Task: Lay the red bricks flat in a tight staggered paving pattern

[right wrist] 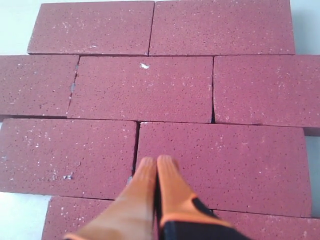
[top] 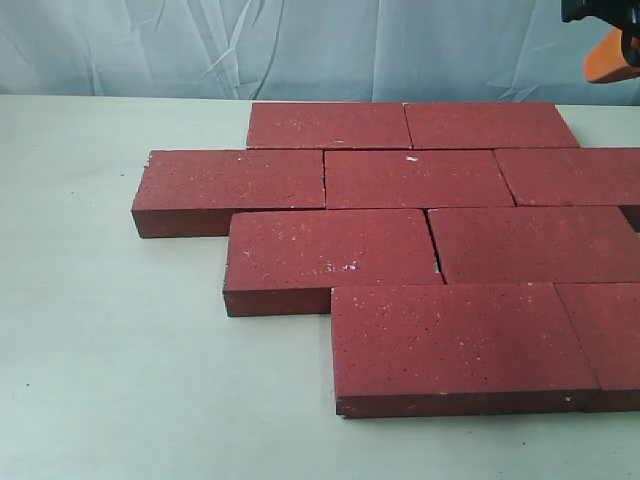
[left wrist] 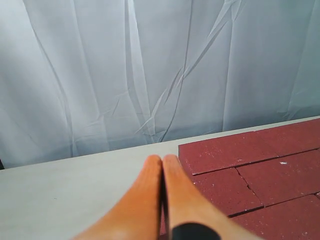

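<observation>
Looking down on rough, dark-red rectangular paving bricks (top: 420, 178), flecked white, lying flat in four offset rows on a pale matte table (top: 90, 350), edges mostly touching. Spotting thin dark gaps at two end joints, one in the second row from the back and one in the third. Finding the orange-fingered left gripper (left wrist: 162, 161) pinched closed on nothing, near a corner of the paving. Finding the right gripper (right wrist: 156, 162) likewise pressed together and empty, poised above a joint in the middle rows.

Probably time for tightening. Best to press closed fingertips low and square against a brick's short end and slide it along its row, closing the gap without skewing neighbours or losing the stagger.

No brand, label or writing to read anywhere.
</observation>
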Robot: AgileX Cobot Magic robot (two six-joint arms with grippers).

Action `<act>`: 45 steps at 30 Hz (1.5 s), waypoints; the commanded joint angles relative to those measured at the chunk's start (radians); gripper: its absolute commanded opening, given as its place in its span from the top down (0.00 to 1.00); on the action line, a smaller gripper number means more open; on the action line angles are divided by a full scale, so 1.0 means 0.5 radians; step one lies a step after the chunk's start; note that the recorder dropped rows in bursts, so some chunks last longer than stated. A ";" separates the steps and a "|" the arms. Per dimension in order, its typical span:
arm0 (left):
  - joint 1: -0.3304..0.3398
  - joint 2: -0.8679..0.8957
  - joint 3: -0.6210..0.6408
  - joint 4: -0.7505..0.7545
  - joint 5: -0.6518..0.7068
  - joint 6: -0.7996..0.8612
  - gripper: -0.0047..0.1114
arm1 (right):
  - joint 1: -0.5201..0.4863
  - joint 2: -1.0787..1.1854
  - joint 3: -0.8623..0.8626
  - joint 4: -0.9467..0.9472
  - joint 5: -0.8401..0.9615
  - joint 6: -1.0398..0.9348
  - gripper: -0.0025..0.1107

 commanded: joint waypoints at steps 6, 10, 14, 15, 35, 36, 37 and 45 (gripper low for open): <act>-0.009 -0.019 0.006 0.039 0.007 0.000 0.96 | -0.005 -0.014 0.012 -0.004 -0.014 -0.001 0.99; -0.009 -0.019 0.020 0.057 0.004 0.000 0.96 | -0.005 -0.014 0.012 -0.004 -0.023 -0.001 0.99; 0.034 -0.038 0.131 0.093 -0.027 0.000 0.96 | -0.005 -0.014 0.012 -0.004 -0.023 -0.001 0.99; 0.051 -0.049 0.164 0.099 -0.031 0.000 0.96 | -0.005 -0.014 0.012 -0.004 -0.023 -0.001 0.99; 0.209 -0.639 1.359 0.170 -0.754 -0.004 0.96 | -0.005 -0.014 0.012 -0.001 -0.013 -0.001 0.99; 0.209 -0.677 1.423 0.170 -0.784 -0.004 0.96 | -0.005 -0.014 0.012 -0.001 -0.013 -0.001 0.99; 0.209 -0.707 1.472 0.166 -0.802 -0.008 0.96 | -0.005 -0.014 0.012 -0.001 -0.013 -0.001 0.99; 0.209 -1.172 1.808 0.070 -0.690 -0.018 0.96 | -0.005 -0.014 0.012 -0.001 -0.013 -0.001 0.99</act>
